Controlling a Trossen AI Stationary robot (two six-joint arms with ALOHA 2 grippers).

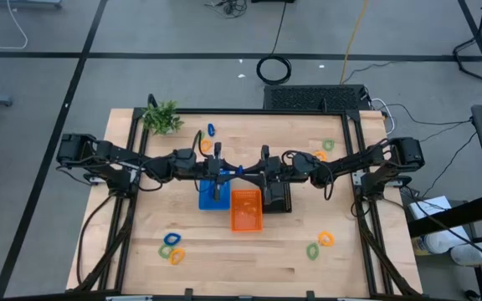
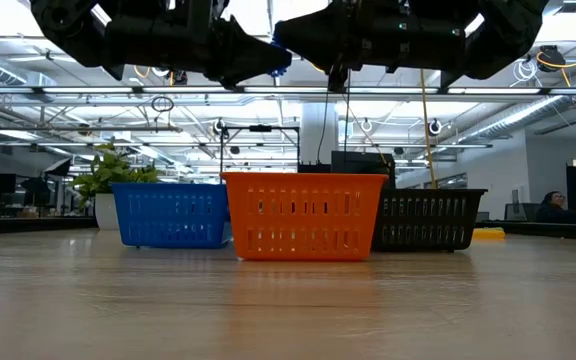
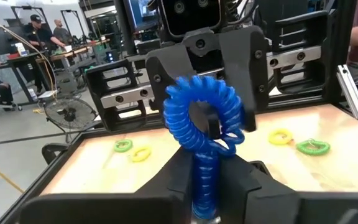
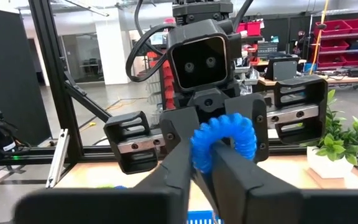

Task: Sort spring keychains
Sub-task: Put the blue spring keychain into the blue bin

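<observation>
A blue spring keychain (image 1: 239,171) hangs in the air between my two grippers, above the baskets. My left gripper (image 1: 227,173) and right gripper (image 1: 256,171) meet nose to nose at the table's middle, both shut on it. In the left wrist view its coiled loop (image 3: 201,115) stands beyond my fingertips. The right wrist view shows the same loop (image 4: 225,138). The other keychains lie loose on the table: orange and blue ones (image 1: 205,140) at the far left, green and orange (image 1: 323,151) at the far right, a mixed group (image 1: 171,248) near left, and two (image 1: 320,244) near right. My left gripper pinches the straightened end of the coil (image 3: 204,177) between its two fingers, level, coming from the table's left. The loop sticks out past the fingertips, lifted clear. My right gripper pinches the loop's near edge (image 4: 202,152) between its fingertips, level, coming from the table's right.
Three small baskets stand side by side under the grippers: blue (image 1: 213,196), orange (image 1: 245,211) and black (image 1: 276,197). A green plant sprig (image 1: 162,117) sits at the far left corner. Bare wood lies along the near edge. People sit at desks in the room beyond.
</observation>
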